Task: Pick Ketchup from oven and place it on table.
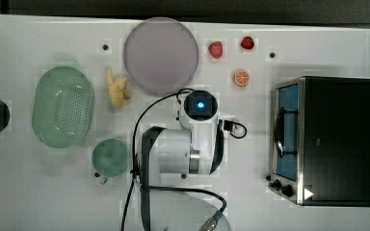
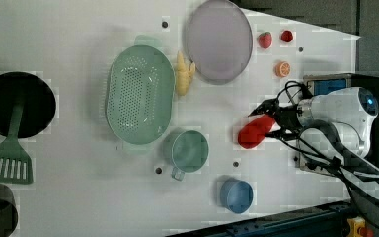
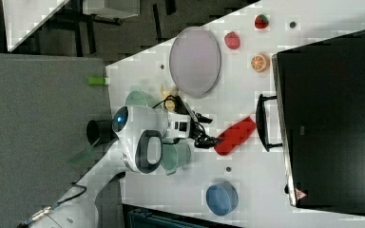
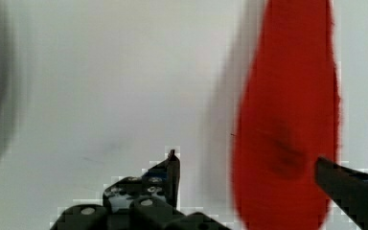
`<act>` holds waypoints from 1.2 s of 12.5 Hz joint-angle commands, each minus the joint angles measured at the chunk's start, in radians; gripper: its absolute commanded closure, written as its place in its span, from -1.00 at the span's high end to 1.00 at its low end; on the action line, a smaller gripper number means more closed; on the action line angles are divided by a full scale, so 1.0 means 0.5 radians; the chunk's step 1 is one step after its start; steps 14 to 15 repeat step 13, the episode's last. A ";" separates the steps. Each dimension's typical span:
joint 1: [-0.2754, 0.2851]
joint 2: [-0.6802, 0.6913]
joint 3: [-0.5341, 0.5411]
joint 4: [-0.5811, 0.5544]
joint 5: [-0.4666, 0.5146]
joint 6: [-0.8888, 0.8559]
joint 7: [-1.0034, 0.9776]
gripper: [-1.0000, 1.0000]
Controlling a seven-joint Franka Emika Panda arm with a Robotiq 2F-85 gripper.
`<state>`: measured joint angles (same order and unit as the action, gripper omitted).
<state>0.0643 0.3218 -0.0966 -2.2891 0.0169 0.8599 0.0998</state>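
Red plastic is filling the wrist view: the Ketchup [image 4: 287,124] is lying on its side on the white bench [image 4: 100,86], with the jaws of the gripper [image 4: 249,165] standing spread wide on either side of it, gripping nothing. In the left view the arm is reaching over the bench with its gripper [image 2: 271,116] just over the bottle [image 2: 254,132]. Further off, the oven [image 3: 332,114] is sitting with its door handle facing the bottle [image 3: 235,135].

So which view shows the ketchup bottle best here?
The right view: the Ketchup lies whole on the table before the oven. The left view shows its end under the gripper; the wrist view, a close red blur.
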 commanded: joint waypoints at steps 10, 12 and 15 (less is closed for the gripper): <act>0.022 -0.739 0.013 1.071 -0.014 -1.526 0.125 1.00; 0.019 -0.757 0.005 1.218 -0.022 -1.720 0.124 1.00; 0.019 -0.766 0.003 1.259 -0.021 -1.731 0.124 1.00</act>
